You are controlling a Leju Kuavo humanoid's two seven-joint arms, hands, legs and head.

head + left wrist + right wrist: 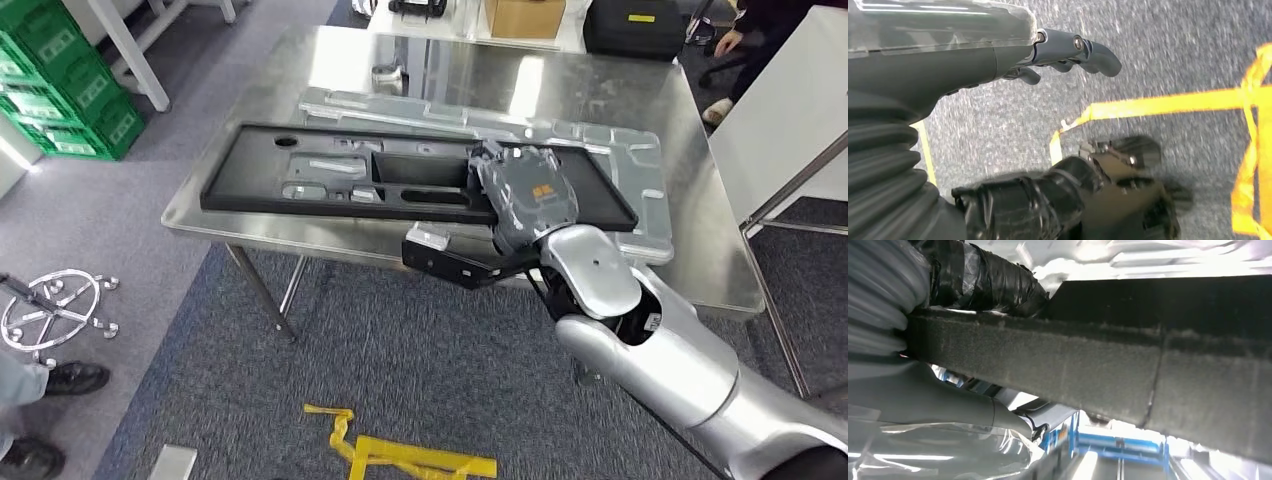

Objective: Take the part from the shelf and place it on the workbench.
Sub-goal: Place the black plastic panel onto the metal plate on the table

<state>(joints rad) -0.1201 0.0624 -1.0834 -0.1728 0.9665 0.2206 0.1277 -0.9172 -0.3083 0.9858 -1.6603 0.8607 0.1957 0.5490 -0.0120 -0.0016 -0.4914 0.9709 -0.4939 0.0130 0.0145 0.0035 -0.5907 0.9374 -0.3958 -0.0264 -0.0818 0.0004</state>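
Right hand (528, 200) is gripping the long black part (330, 175) at its near edge on the worktop (600, 95); stiff, unwieldy, probably light.

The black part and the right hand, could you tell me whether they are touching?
Touching. The head view shows the right hand lying on top of the black part; in the right wrist view the part's edge runs between thumb and fingers.

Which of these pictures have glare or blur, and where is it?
Head view: sharp, with white glare patches on the steel table. Left wrist view: the carpet and the yellow tape are smeared by motion blur, and light streaks the left hand. Right wrist view: blown-out white behind the dark panel, which is close and soft.
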